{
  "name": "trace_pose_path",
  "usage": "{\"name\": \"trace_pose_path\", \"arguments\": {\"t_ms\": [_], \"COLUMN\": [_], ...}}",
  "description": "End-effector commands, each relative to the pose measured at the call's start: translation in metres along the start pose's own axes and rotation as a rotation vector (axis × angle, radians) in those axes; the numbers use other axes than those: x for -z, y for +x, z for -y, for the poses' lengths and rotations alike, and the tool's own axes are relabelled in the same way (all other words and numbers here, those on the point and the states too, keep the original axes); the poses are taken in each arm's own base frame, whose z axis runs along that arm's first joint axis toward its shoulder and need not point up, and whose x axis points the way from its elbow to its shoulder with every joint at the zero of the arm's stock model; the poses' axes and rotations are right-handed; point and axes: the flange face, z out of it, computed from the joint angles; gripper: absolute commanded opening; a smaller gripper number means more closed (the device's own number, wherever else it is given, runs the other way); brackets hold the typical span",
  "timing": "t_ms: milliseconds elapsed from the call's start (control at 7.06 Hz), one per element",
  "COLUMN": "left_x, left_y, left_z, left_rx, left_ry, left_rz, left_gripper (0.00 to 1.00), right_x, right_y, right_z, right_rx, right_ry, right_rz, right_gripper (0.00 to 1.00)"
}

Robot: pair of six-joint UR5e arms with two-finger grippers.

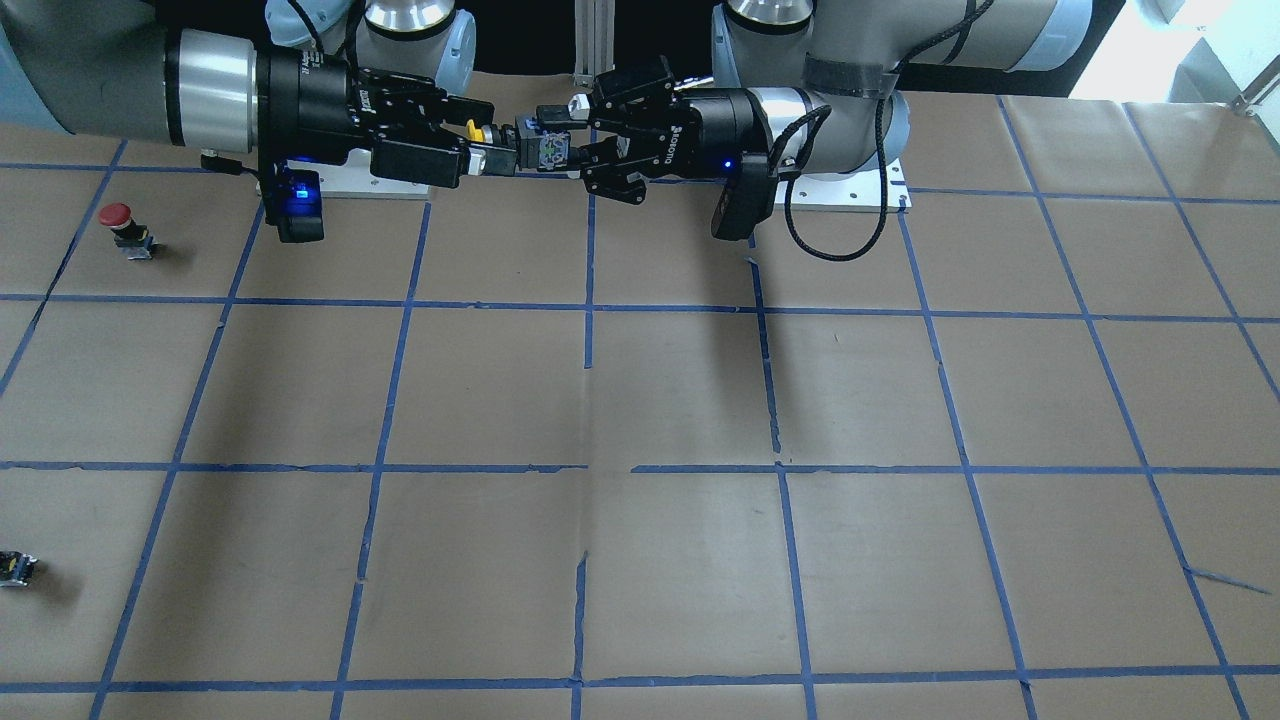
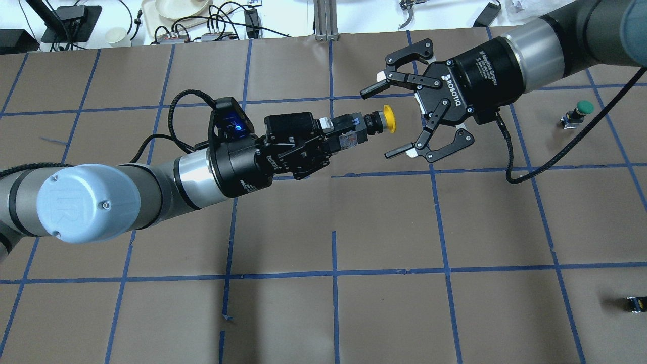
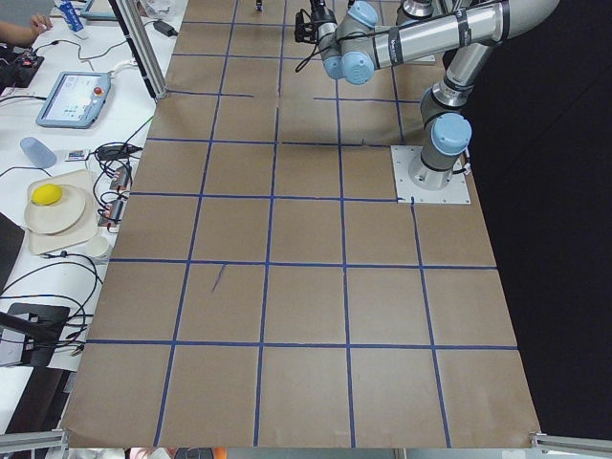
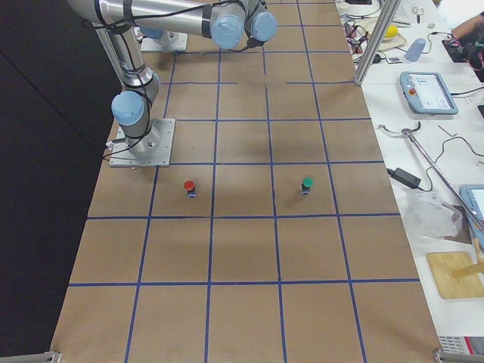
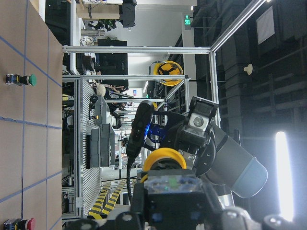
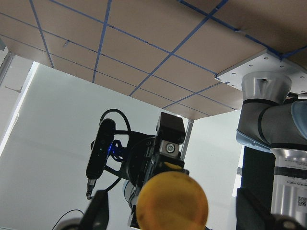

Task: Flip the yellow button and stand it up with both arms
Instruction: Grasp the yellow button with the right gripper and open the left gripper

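mid-air handover: left tool (image 2: 343,136) clamps the yellow button (image 2: 368,125) by its body; right tool (image 2: 385,121), wide open and empty, straddles the cap. likely next: right closes squarely, then left releases.

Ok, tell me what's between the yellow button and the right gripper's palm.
Nothing: the overhead view shows an empty gap, table beneath, between the yellow button in the left gripper and the palm of the open right gripper.

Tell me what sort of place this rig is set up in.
Most likely a robotics lab or test cell: a paper-covered table gridded with blue tape, a teach pendant lying on the side bench, and aluminium framing around the workspace.
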Motion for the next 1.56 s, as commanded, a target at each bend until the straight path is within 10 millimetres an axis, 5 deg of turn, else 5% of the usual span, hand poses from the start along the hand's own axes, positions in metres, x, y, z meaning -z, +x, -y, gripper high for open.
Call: {"name": "trace_pose_path", "arguments": {"t_ms": [0,283,425,567,992,1417], "left_x": [0.0,0.0,0.0,0.003,0.011,0.104], "left_y": [0.001,0.0,0.0,-0.003,0.004,-0.019], "left_z": [-0.001,-0.001,-0.002,-0.007,0.002,0.053], "left_rx": [-0.003,-0.002,0.007,0.002,0.023,-0.001], "left_ry": [-0.002,-0.002,-0.011,-0.094,-0.114,-0.279], "left_rz": [-0.001,0.0,0.005,0.048,0.073,0.301], "left_gripper": [0.23,0.28,0.74,1.0,1.0,1.0], "right_x": [0.001,0.001,0.001,0.002,0.029,0.05], "right_y": [0.001,0.002,0.004,0.003,0.003,0.032], "right_z": [0.0,-0.004,-0.003,-0.003,0.001,-0.009], "right_rx": [-0.001,0.002,0.0,0.001,0.132,0.642], "right_ry": [0.002,0.004,0.015,0.02,0.145,0.284], "right_rz": [-0.003,-0.004,-0.03,-0.035,-0.119,-0.515], "right_gripper": [0.57,0.32,0.31,0.31,0.31,0.29]}}
